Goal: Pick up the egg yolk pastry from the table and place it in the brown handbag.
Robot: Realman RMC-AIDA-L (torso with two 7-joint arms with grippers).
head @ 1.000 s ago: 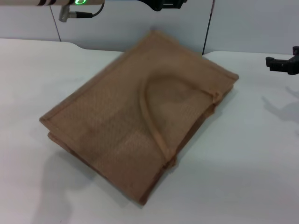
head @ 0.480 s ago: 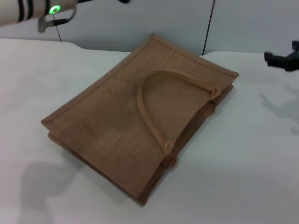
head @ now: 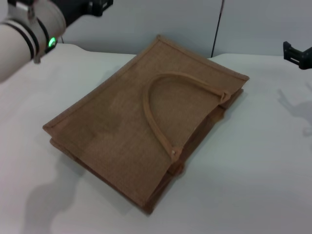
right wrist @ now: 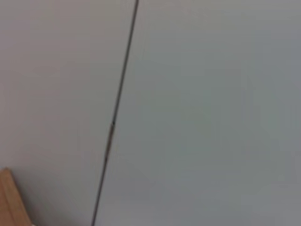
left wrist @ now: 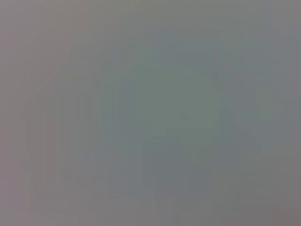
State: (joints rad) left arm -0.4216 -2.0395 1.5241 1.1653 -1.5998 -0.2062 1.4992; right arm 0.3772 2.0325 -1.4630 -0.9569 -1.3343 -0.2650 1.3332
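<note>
The brown handbag lies flat on the white table, one curved handle resting on its upper face. A corner of the handbag also shows in the right wrist view. The egg yolk pastry is out of view. My left arm reaches in from the top left, its dark gripper high above the table's far edge, away from the bag. My right gripper hangs at the far right edge, well clear of the bag. The left wrist view is plain grey.
A grey wall with a thin dark vertical seam stands behind the table. White tabletop stretches to the left, right and front of the bag.
My left arm has swung from over the bag's far edge toward the top left. The bag's handle and top face have settled flat. The right gripper has shifted slightly at the right edge.
</note>
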